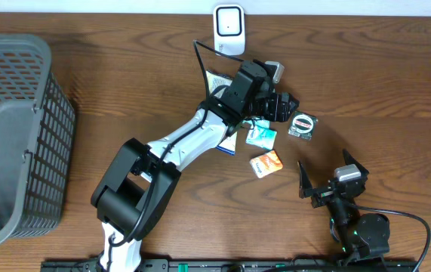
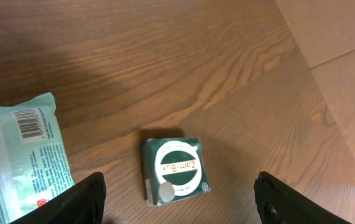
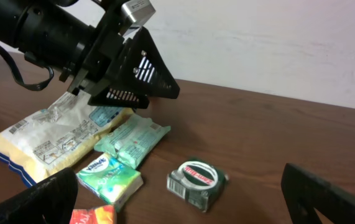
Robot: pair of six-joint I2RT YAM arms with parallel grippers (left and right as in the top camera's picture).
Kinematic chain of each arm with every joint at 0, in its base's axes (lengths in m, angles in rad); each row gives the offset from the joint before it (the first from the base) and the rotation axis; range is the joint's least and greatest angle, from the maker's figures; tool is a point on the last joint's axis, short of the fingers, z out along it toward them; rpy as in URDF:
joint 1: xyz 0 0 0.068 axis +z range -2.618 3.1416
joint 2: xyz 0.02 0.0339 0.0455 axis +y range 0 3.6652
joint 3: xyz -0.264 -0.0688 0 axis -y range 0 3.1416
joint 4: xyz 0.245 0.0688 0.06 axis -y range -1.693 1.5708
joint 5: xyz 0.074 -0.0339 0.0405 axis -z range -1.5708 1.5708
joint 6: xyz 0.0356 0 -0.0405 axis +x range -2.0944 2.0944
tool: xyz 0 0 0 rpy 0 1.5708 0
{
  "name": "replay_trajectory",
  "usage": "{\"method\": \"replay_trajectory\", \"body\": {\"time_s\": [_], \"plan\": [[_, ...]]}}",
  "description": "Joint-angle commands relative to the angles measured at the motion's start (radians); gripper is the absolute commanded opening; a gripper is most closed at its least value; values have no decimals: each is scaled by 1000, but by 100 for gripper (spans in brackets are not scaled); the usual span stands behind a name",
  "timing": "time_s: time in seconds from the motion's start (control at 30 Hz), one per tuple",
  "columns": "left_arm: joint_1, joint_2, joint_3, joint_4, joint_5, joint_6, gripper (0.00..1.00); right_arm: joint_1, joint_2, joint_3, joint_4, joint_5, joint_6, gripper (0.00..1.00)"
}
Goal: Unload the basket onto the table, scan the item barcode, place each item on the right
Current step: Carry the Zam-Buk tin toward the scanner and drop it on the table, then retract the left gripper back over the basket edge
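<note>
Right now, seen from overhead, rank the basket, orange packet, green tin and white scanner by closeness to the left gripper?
1. Green tin, right beside the left gripper.
2. Orange packet, nearer the robot's base.
3. White scanner, at the table's back edge.
4. Basket, far off at the left end.

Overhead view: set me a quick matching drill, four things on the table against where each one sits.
Things:
1. basket
2. scanner
3. orange packet
4. green pack

Places:
a. far edge, centre
b. under the open left gripper
c. left end of the table
d. loose item closest to the near edge

Pairs: 1-c, 2-a, 3-d, 4-b
</note>
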State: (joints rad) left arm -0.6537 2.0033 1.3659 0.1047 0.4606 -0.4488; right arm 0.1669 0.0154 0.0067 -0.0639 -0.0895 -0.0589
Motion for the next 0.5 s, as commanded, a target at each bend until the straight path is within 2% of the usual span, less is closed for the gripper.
{"method": "replay_trajectory", "body": {"time_s": [0.0,0.1,0.23,0.47], "plan": [[26,-60,9,-2,-8,2,76,7,-4,-1,-4,2,9,99],[64,-142,9,-56,-9,8,76,7,-4,-1,-4,2,9,99],[144,-288,9,-248,-9,100,76,7,-4,-1,-4,2,9,99],[400,-590,9,-739,-10,235,88,7,-4,-1,-4,2,9,99]]}}
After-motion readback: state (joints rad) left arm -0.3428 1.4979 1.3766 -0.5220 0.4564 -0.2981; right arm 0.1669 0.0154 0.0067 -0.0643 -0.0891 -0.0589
